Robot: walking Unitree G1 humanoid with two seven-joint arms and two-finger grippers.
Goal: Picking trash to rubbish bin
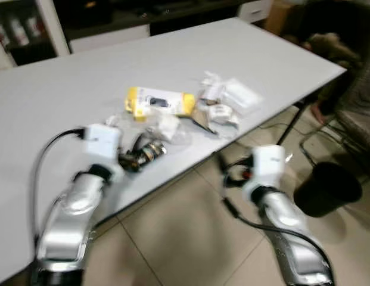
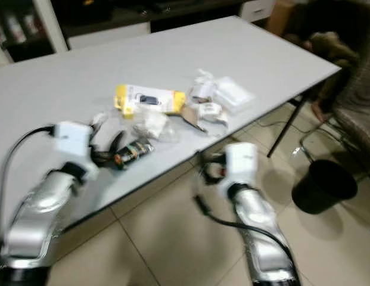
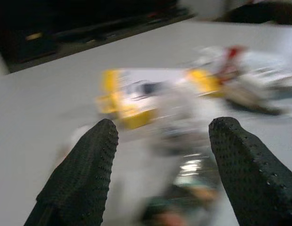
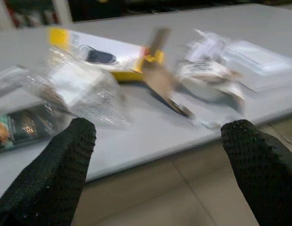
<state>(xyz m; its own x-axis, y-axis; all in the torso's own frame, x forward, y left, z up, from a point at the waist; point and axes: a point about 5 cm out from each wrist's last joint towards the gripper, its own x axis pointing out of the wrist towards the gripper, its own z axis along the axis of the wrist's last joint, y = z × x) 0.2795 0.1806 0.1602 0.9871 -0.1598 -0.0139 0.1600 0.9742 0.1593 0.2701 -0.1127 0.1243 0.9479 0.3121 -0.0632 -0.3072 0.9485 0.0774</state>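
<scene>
I have the robot facing the long near edge of a white table (image 1: 65,89), and all views are somewhat blurred. Left side first: my left gripper (image 3: 160,188) is over the table close to that near edge, fingers (image 3: 82,179) spread wide, nothing pinched between them. Directly under and just ahead of it lies a small dark shiny wrapper (image 1: 150,151) with green and orange print, flat on the surface; whether the fingers touch it I cannot tell. Just beyond it sits a crumpled clear plastic bag (image 1: 168,126) with something white inside. Behind that, farther from the edge, a flat yellow-and-white retail box (image 1: 159,102) lies face up, with a dark product picture on it. Moving right, a torn brown cardboard piece (image 1: 201,119) sticks out near the box's right end, and beside it a cluster of white and clear wrappers (image 1: 223,113) sits near the near edge, with a flat clear packet (image 1: 239,94) at its far side. My right gripper (image 4: 160,155) is off the table, in front of the near edge over the tiled floor (image 1: 190,238), fingers (image 4: 258,169) spread wide and holding nothing. Far right, a black rubbish bin (image 1: 326,189) stands on the floor, well apart from the trash, near the table's right-hand corner and a table leg (image 1: 292,122).
</scene>
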